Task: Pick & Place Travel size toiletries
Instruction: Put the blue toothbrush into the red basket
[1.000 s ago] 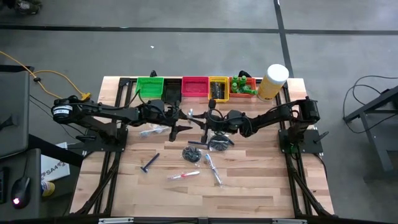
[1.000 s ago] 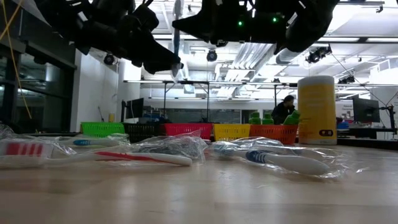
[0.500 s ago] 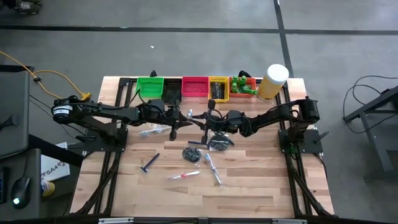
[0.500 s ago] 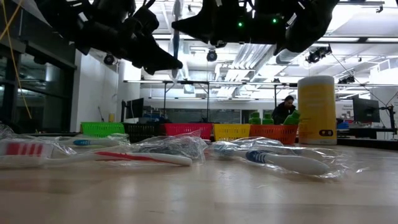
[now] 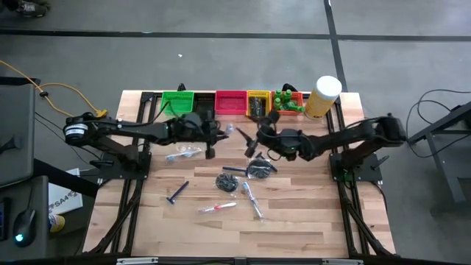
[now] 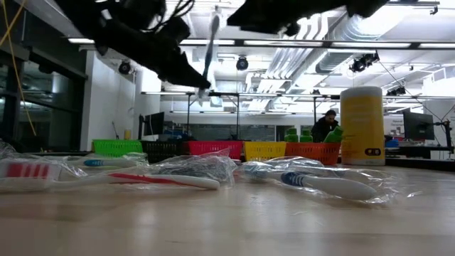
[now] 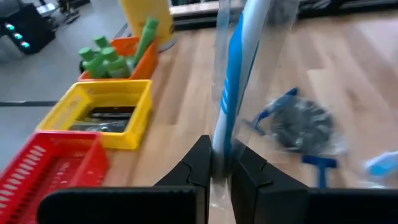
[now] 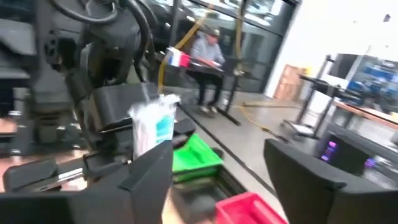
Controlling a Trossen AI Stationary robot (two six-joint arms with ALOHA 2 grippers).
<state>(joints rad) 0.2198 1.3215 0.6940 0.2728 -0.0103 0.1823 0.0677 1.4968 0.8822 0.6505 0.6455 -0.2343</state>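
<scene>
Blue-and-white toothbrush (image 7: 239,68), clear wrap

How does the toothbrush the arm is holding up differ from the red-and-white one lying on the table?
The clear-wrapped blue-and-white toothbrush is pinched in the left end effector and stands nearly upright above the table; the red-and-white wrapped toothbrush lies flat on the wooden table, with nothing gripping it. The held one has blue markings, the lying one red. Both are slim brushes in clear wrapping.
</scene>
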